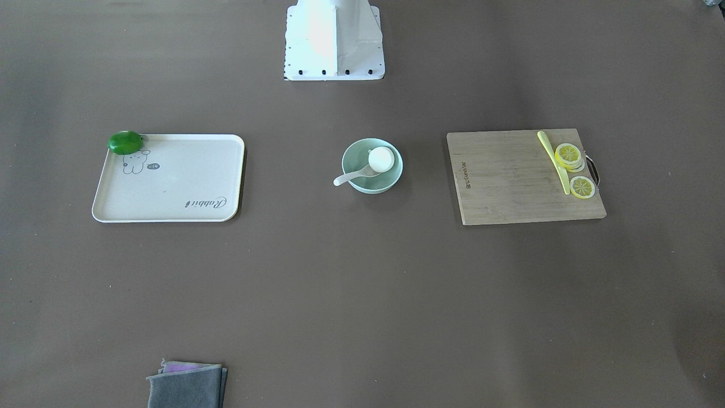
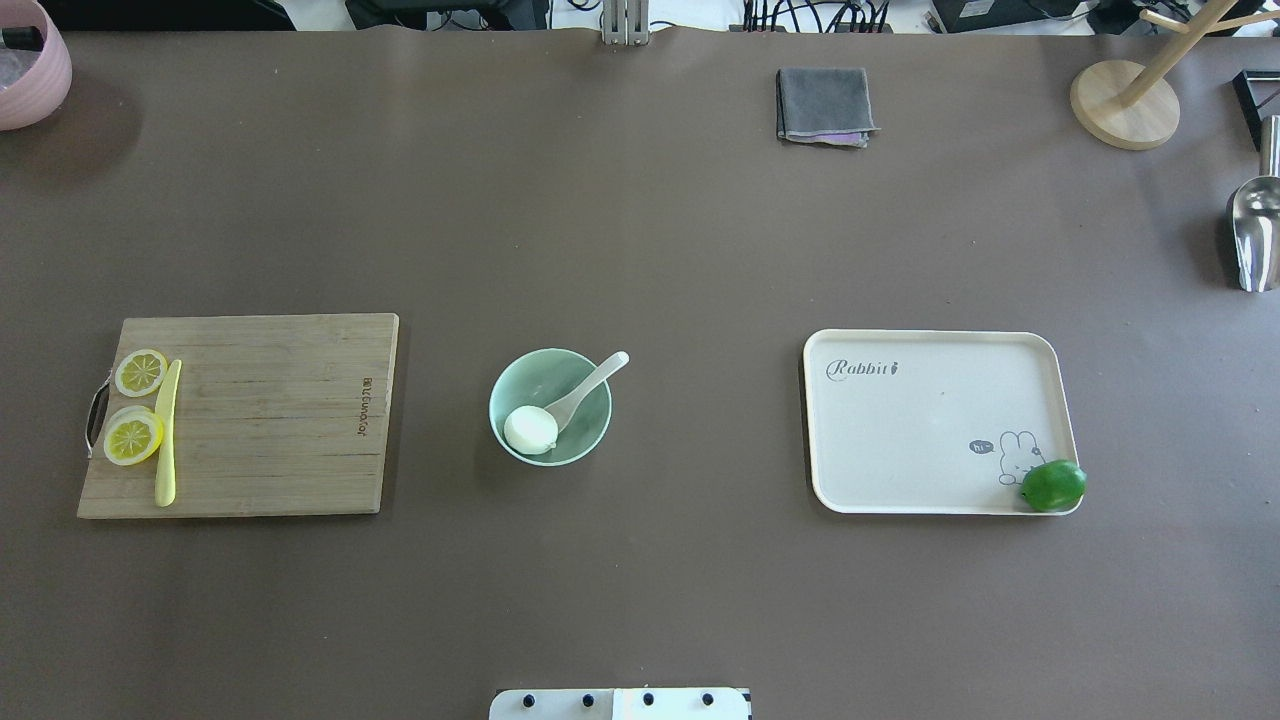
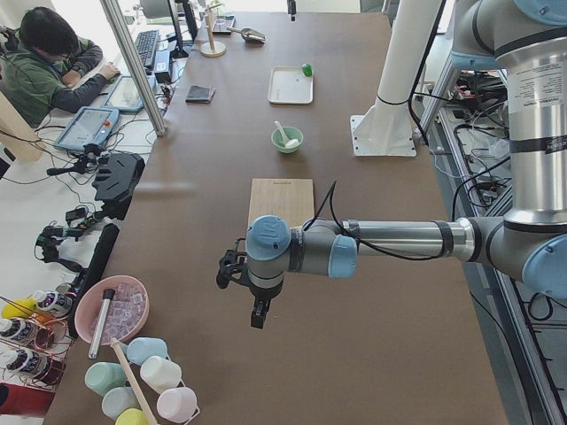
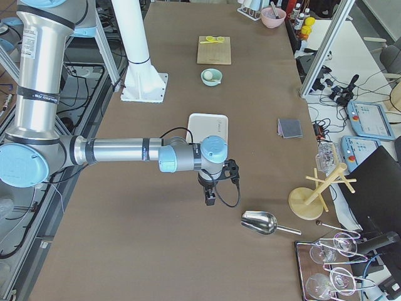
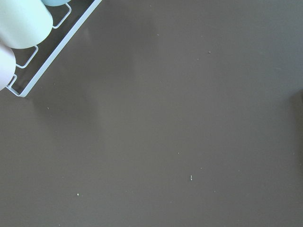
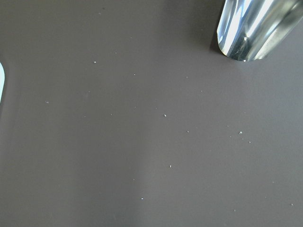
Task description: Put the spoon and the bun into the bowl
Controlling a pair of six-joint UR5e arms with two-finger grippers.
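Observation:
The pale mint-green bowl (image 2: 573, 440) stands at the middle of the table, also in the front view (image 1: 391, 178). The white bun (image 2: 530, 429) (image 1: 381, 159) lies inside it. The white spoon (image 2: 590, 383) (image 1: 354, 175) rests with its scoop in the bowl and its handle over the rim. Both grippers are far from the bowl and show only in the side views. The left gripper (image 3: 257, 314) hangs over the table's left end. The right gripper (image 4: 210, 199) hangs over the right end near a metal scoop. I cannot tell whether either is open or shut.
A wooden cutting board (image 2: 270, 420) with lemon slices (image 2: 134, 438) and a long yellow utensil (image 2: 166, 435) lies left of the bowl. A cream tray (image 2: 930, 420) with a green fruit (image 2: 1053, 485) lies right. A grey cloth (image 2: 823, 104), wooden stand (image 2: 1125, 103) and metal scoop (image 2: 1254, 230) are farther off.

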